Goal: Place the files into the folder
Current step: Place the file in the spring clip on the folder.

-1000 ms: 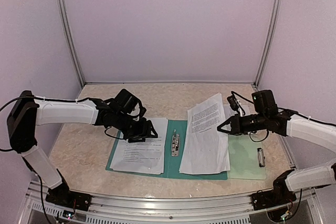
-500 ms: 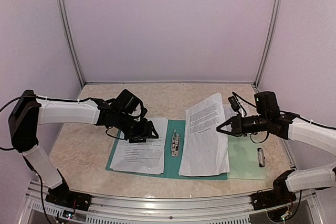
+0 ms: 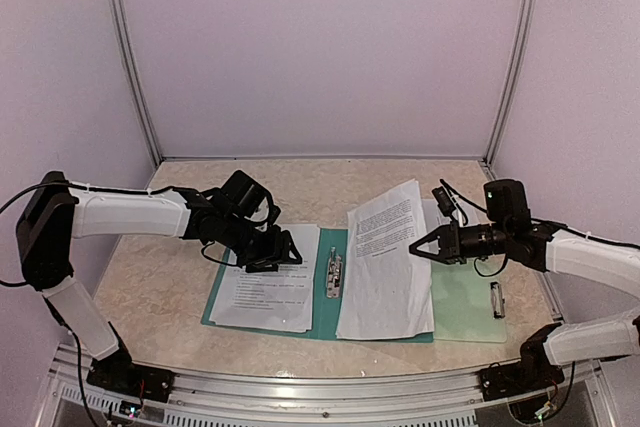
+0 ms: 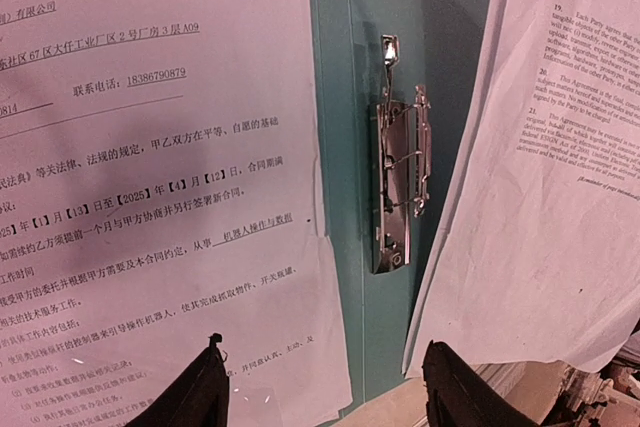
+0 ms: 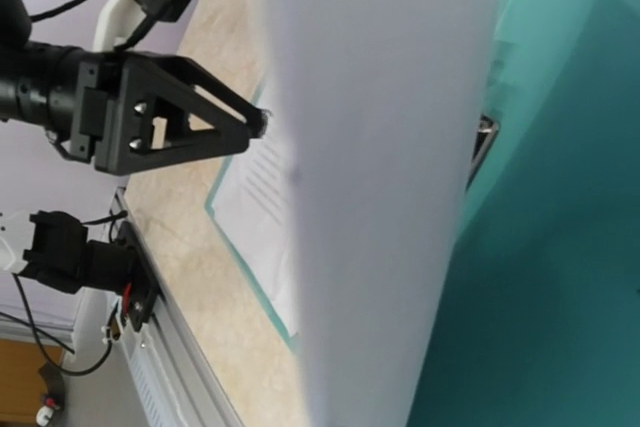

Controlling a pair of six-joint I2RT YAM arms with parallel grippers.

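Teal card lies nearest: the folder point(image 3: 323, 319) is spread open and flat on the table point(image 3: 160, 287), with its spine and metal clip point(image 3: 333, 275) running from near to far. The left sheet point(image 3: 262, 292) is laid on its left half. The right sheet point(image 3: 385, 267) is draped over the right half, its long axis along the spine and its right edge raised off the pale clipboard point(image 3: 468, 307) beside the folder. That edge is pinched in the clenched right end effector point(image 3: 416, 246), so the sheet extends leftward from the fingertips, toward the clip. The right arm is judged the nearer one for settling it — a short leftward and downward carry. Farther back, the left end effector point(image 3: 272, 255) is held released above the left sheet, gripping nothing.
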